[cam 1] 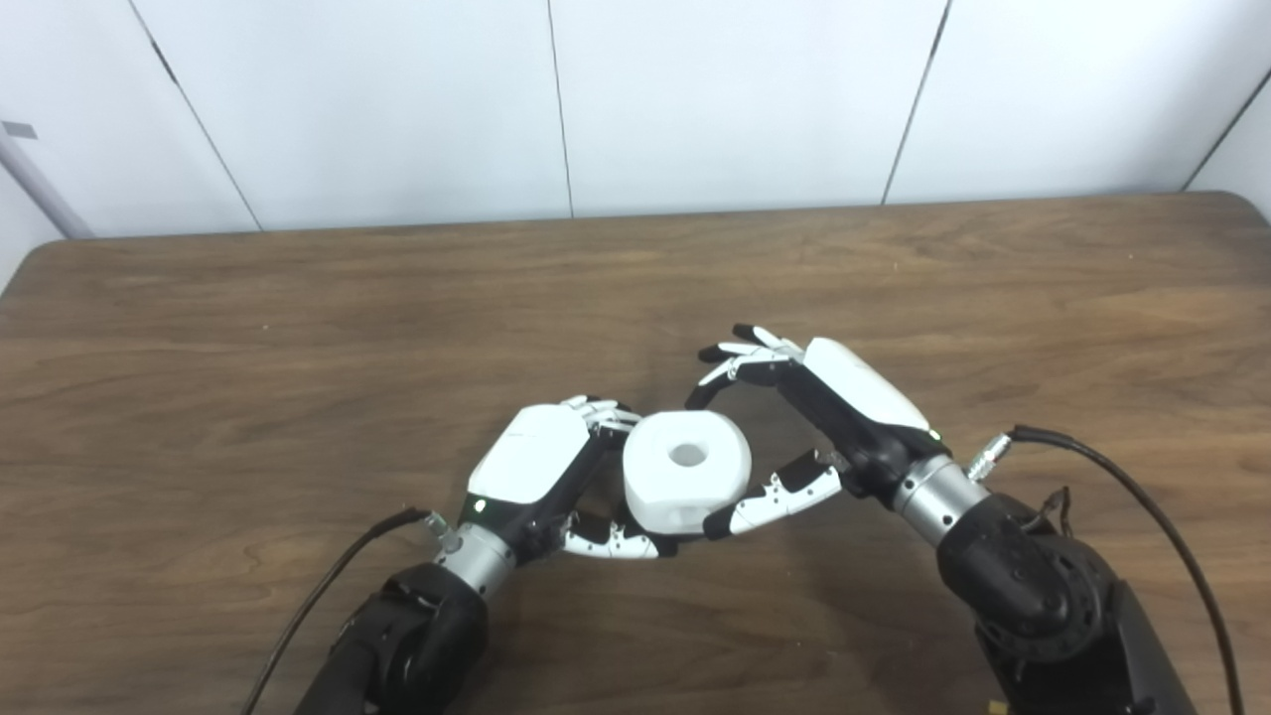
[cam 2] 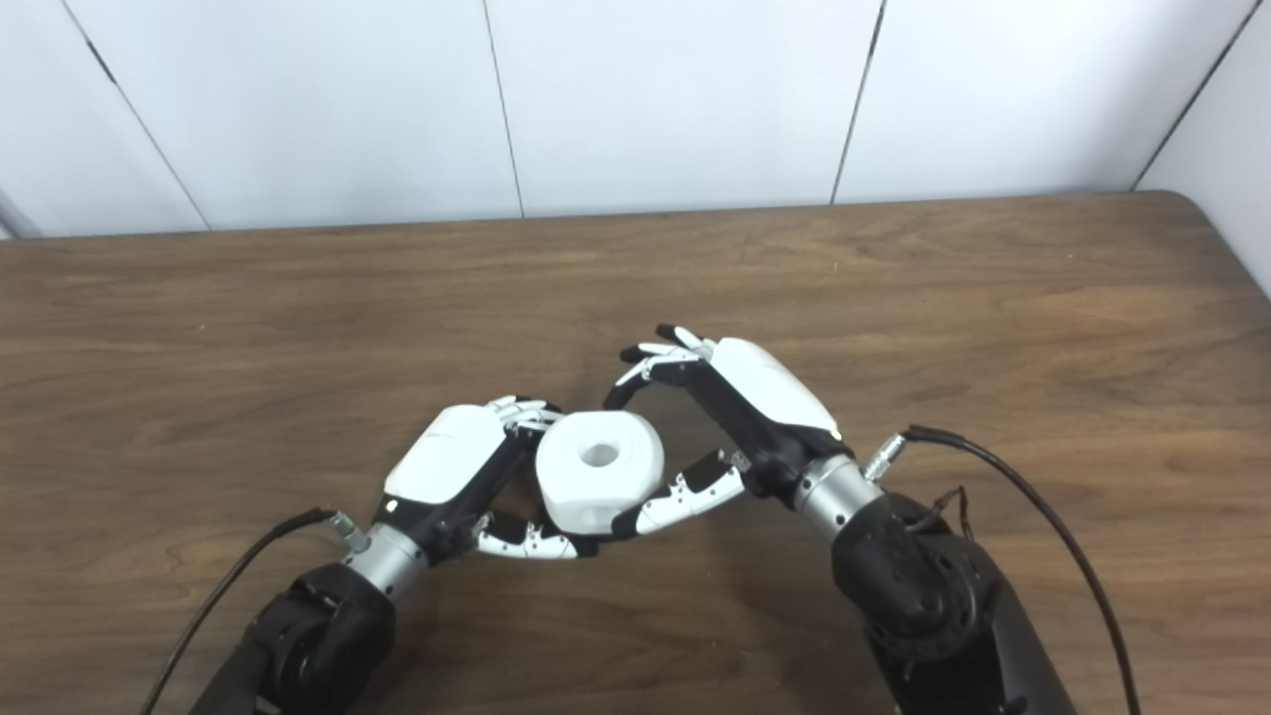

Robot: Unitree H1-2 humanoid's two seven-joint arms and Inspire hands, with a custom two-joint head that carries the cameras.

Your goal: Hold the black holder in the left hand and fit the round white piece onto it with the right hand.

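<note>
The round white piece [cam 1: 685, 477], a thick disc with a hole in its middle, sits between my two hands just above the table's near centre. My left hand [cam 1: 541, 462] is curled against its left side, thumb reaching under it. The black holder is hidden below the white piece and inside that hand; I cannot make out its shape. My right hand [cam 1: 844, 397] comes from the right. Its thumb [cam 1: 770, 501] presses the piece's lower front edge and one fingertip [cam 1: 698, 392] touches its far rim. The other fingers stand spread above.
The brown wooden table [cam 1: 298, 328] stretches wide on both sides, ending at a white panelled wall [cam 1: 695, 99] behind. A black cable [cam 1: 1142, 497] loops off my right wrist, and another cable [cam 1: 328, 586] trails from my left wrist.
</note>
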